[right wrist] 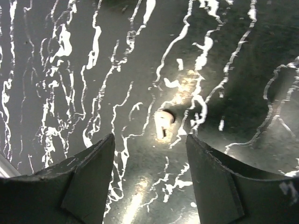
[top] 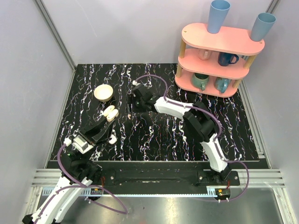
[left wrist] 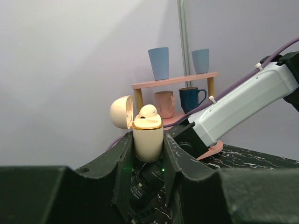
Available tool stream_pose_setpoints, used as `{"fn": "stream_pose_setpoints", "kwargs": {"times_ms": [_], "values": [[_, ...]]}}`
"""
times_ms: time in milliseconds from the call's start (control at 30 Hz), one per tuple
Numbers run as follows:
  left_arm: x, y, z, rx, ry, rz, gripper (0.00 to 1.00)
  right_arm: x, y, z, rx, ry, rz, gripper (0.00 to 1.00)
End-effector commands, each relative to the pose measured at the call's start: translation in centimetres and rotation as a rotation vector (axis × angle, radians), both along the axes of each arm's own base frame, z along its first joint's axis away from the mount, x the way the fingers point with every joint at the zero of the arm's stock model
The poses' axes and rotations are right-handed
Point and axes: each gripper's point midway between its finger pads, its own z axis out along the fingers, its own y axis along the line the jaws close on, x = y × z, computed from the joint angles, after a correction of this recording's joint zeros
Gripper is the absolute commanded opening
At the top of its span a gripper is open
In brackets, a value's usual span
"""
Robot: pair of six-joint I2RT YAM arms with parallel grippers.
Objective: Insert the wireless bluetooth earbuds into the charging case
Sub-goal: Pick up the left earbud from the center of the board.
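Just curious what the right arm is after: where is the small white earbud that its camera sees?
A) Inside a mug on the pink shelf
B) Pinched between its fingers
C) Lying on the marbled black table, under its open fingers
C: the earbud lies loose on the table, with the right gripper above it, jaws apart and touching nothing.

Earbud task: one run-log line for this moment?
left jaws shut on open charging case | one earbud seated | right jaws open over loose earbud
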Motion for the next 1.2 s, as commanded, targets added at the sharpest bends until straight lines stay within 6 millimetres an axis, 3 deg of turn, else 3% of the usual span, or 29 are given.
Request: {"fn": "stream_pose_setpoints", "kwargs": {"times_ms": [0, 367, 1167], "values": [[-1.0, 0.7, 1.9, -0.044, -0.047, -0.002, 0.0, 1.0, 1.6, 1.2, 0.029, -0.042, -0.02, 0.68], [-0.9, 0.7, 1.9, -0.052, -0.045, -0.006, 0.0, 0.4, 2.2, -1.7, -0.1, -0.039, 0.026, 0.61], [-1.6, 1.1, 2.2, -0.08, -0.067, -0.012, 0.0, 0.2, 2.5, -4.1, -0.29, -0.109, -0.008, 0.49]]}}
